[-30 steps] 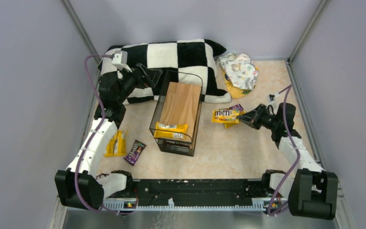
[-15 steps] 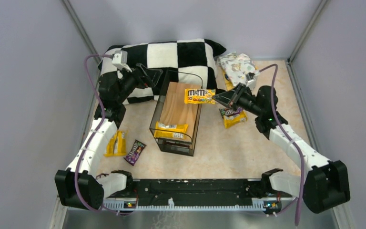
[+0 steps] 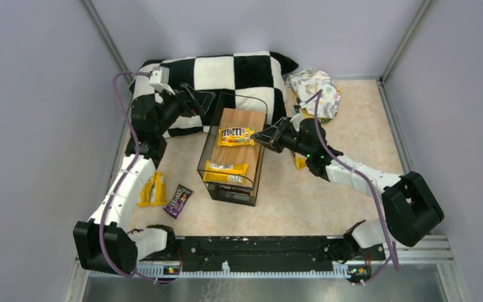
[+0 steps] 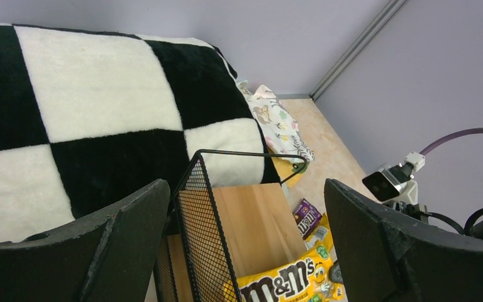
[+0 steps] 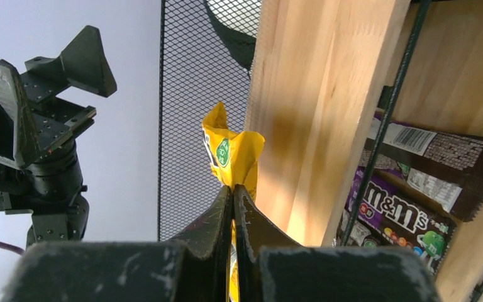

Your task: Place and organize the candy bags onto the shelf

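The jaws of the right gripper are pinched shut on a yellow candy bag. It sticks out past their tips, over the shelf. The left gripper has wide, empty jaws. A second yellow bag already lies on top. The loose bags, far from both jaws, are not yet put away.

I have the shelf mid-table, just before the pillow lying along the far edge, with the cloth in the far right corner. First bag lies on the shelf's near end, second bag over its middle. Third bag and fourth bag lie side by side near the left edge.
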`<control>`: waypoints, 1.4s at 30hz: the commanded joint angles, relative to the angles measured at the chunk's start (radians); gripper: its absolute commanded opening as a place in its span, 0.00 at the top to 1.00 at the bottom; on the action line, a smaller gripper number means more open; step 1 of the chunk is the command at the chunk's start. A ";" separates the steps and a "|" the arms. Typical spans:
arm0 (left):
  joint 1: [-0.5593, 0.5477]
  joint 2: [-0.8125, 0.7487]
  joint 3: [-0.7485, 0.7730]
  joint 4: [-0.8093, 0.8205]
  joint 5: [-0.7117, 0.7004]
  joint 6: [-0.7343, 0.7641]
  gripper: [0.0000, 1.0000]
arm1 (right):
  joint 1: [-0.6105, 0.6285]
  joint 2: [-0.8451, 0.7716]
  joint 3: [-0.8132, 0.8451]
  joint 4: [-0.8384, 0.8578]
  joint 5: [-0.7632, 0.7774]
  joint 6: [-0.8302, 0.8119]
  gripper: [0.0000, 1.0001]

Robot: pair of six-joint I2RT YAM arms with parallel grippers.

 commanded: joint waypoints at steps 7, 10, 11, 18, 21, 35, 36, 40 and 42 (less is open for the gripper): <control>0.009 0.005 0.001 0.064 0.026 -0.016 0.01 | 0.070 0.019 0.011 0.136 0.060 0.032 1.00; 0.009 0.008 -0.001 0.066 0.028 -0.019 0.01 | 0.086 0.008 -0.004 0.135 0.076 0.032 1.00; 0.009 0.009 -0.001 0.066 0.030 -0.020 0.01 | 0.091 0.006 -0.007 0.134 0.079 0.034 1.00; 0.009 0.012 -0.001 0.067 0.032 -0.023 0.01 | 0.124 -0.008 -0.062 0.153 0.109 0.061 1.00; 0.009 0.013 -0.001 0.069 0.034 -0.023 0.01 | 0.138 -0.023 -0.085 0.154 0.135 0.072 1.00; 0.009 0.015 -0.004 0.069 0.034 -0.026 0.01 | 0.184 -0.059 -0.123 0.131 0.173 0.079 1.00; 0.009 0.016 -0.003 0.069 0.035 -0.027 0.01 | 0.185 -0.063 -0.128 0.130 0.177 0.081 1.00; 0.009 0.018 -0.003 0.072 0.038 -0.031 0.01 | 0.189 -0.080 -0.141 0.124 0.183 0.083 1.00; 0.009 0.018 -0.004 0.073 0.039 -0.031 0.01 | 0.192 -0.085 -0.146 0.122 0.185 0.084 1.00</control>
